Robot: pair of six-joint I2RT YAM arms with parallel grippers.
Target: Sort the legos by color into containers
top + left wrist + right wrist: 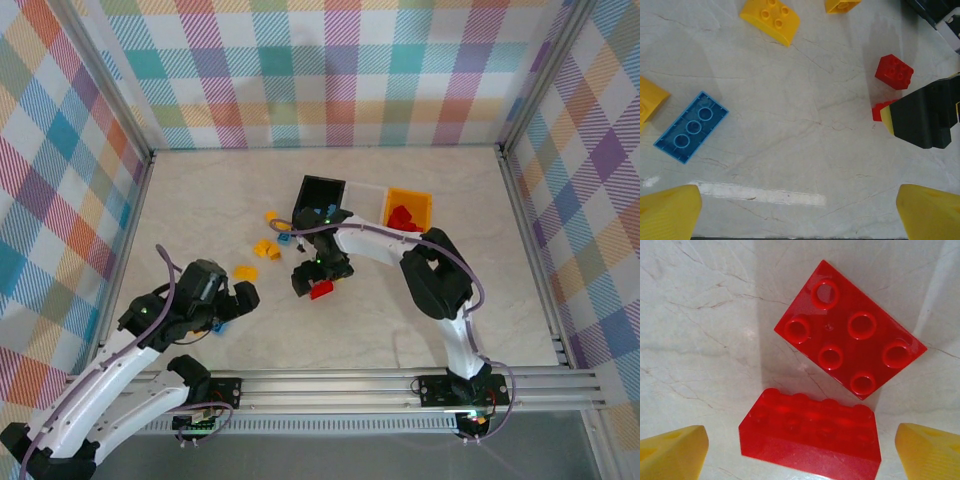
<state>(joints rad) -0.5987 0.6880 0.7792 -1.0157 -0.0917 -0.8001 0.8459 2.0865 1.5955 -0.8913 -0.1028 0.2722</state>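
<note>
Right hand (800,455) apart over red legos (850,335); left hand (800,215) apart near blue lego (691,126).

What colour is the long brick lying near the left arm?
The brick is blue, clearest in the left wrist view.

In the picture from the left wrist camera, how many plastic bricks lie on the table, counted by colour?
Yellow studded plastic bricks: 3
Red studded plastic bricks: 2, one partly hidden
Blue studded plastic brick: 1
Total: 6
</note>
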